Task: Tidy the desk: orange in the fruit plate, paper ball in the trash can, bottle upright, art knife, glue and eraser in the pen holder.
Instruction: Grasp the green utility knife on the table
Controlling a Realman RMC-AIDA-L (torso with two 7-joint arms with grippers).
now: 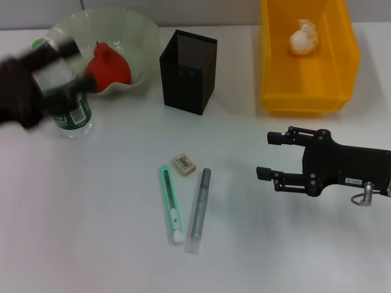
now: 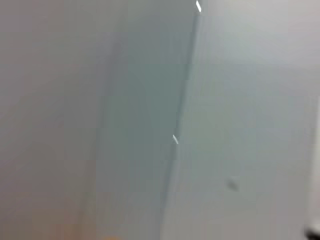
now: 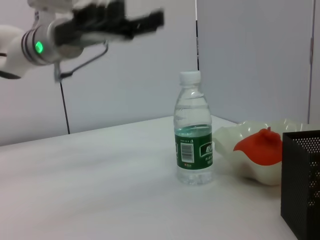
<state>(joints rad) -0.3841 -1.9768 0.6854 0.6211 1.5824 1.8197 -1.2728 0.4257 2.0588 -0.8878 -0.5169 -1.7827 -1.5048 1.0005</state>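
Note:
The clear bottle (image 1: 73, 115) with a green label stands upright left of the fruit plate (image 1: 137, 36); it also shows in the right wrist view (image 3: 194, 137). The orange (image 1: 110, 66) lies in the plate. The paper ball (image 1: 303, 36) lies in the yellow bin (image 1: 308, 91). The eraser (image 1: 184, 164), green art knife (image 1: 171, 204) and grey glue stick (image 1: 199, 210) lie on the table before the black mesh pen holder (image 1: 188, 72). My left gripper (image 1: 70, 61) is blurred in the air above the bottle, apart from it (image 3: 145, 22). My right gripper (image 1: 272, 155) is open and empty, right of the glue.
The white table runs wide around the small items. The pen holder stands between the plate and the yellow bin. The left wrist view shows only a blurred grey surface.

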